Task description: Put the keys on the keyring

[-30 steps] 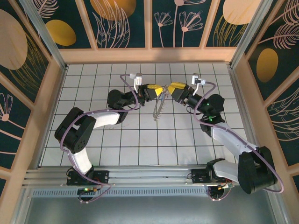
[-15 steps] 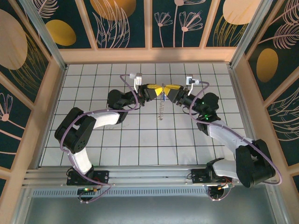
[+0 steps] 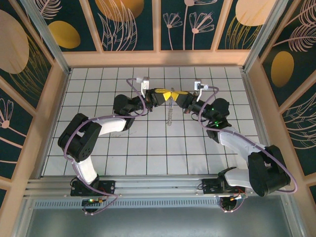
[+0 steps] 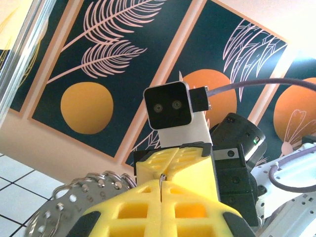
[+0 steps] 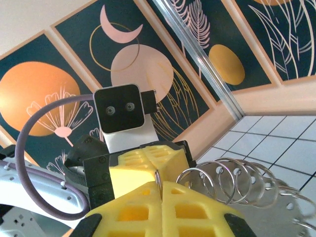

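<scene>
Over the far middle of the table (image 3: 148, 148), hanging edge-on as a thin silvery strand: keyring (image 3: 170, 112); pinched at its top by left gripper (image 3: 166, 94) and right gripper (image 3: 178, 97), both clamped tight on the wire; brought nose to nose within the last second, from a clear gap; collapsed the loop from a wider hang; probably means the keyring being handed from left gripper to right gripper; cannot tell where the key sits, so threading judged still ahead.

2 black-and-white arms (image 3: 106, 126) — yellow fingers (image 4: 123, 210), lilac cables (image 4: 256, 83), white wrist cameras (image 4: 168, 106)
</scene>
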You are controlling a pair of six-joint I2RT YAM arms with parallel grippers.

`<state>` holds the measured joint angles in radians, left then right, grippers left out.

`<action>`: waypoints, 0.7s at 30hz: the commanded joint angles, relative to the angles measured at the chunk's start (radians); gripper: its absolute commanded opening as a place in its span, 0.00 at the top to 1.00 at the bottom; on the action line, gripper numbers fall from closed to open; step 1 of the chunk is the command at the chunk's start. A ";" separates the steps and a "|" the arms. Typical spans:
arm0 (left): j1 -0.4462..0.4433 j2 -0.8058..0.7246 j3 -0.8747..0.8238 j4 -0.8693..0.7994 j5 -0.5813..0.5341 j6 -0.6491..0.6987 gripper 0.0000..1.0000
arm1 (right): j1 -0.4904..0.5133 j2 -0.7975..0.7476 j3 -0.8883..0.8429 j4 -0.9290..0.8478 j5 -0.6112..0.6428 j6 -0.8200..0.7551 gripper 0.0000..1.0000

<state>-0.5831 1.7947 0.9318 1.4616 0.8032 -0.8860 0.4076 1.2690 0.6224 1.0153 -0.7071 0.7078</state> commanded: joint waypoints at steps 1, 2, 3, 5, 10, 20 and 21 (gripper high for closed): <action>-0.001 0.003 0.027 0.063 0.004 -0.006 1.00 | 0.004 0.016 0.033 0.038 -0.011 -0.006 1.00; -0.001 0.002 0.026 0.064 0.002 -0.007 1.00 | 0.004 0.019 0.035 0.039 -0.011 -0.004 1.00; -0.001 0.002 0.025 0.063 0.002 -0.008 1.00 | 0.004 0.022 0.036 0.042 -0.011 -0.004 1.00; -0.001 0.001 0.027 0.058 -0.002 -0.006 1.00 | 0.004 0.026 0.039 0.043 -0.011 -0.005 1.00; 0.005 -0.025 0.020 -0.028 -0.057 0.041 0.79 | -0.012 0.036 0.048 0.027 -0.023 -0.033 1.00; 0.053 -0.154 0.078 -0.434 -0.072 0.303 0.58 | -0.104 0.109 0.146 -0.107 -0.186 -0.119 1.00; 0.057 -0.159 0.089 -0.491 -0.069 0.338 0.57 | -0.109 0.119 0.166 -0.140 -0.204 -0.144 1.00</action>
<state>-0.5369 1.6779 0.9604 1.1522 0.7322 -0.6952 0.3111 1.3762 0.7151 0.9085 -0.8230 0.6380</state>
